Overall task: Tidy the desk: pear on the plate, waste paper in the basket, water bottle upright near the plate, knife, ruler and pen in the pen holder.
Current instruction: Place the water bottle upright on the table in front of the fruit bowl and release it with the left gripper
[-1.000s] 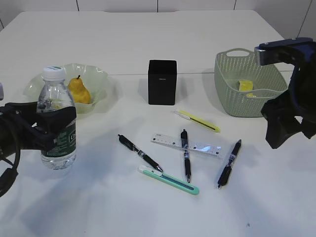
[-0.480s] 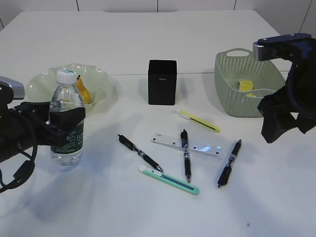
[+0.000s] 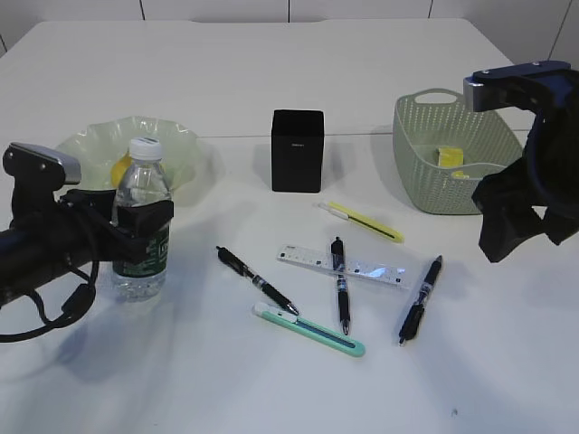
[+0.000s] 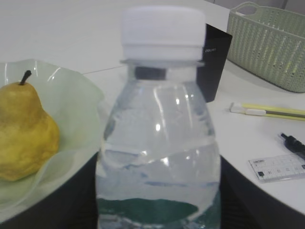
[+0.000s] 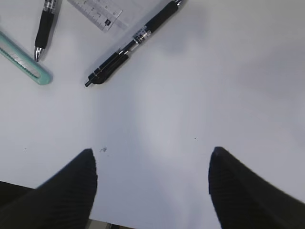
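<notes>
Water bottle (image 3: 142,221) upright, clamped in left pincer (image 3: 136,226), beside plate (image 3: 185,149)

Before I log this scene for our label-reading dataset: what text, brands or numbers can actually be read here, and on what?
None can be read outright.
Pen holder: tiny pale logo, too small.
Water bottle: pale print on green label, blurred.
Ruler: fine markings, digits unreadable.
Pen: small barrel print, blurred.
</notes>
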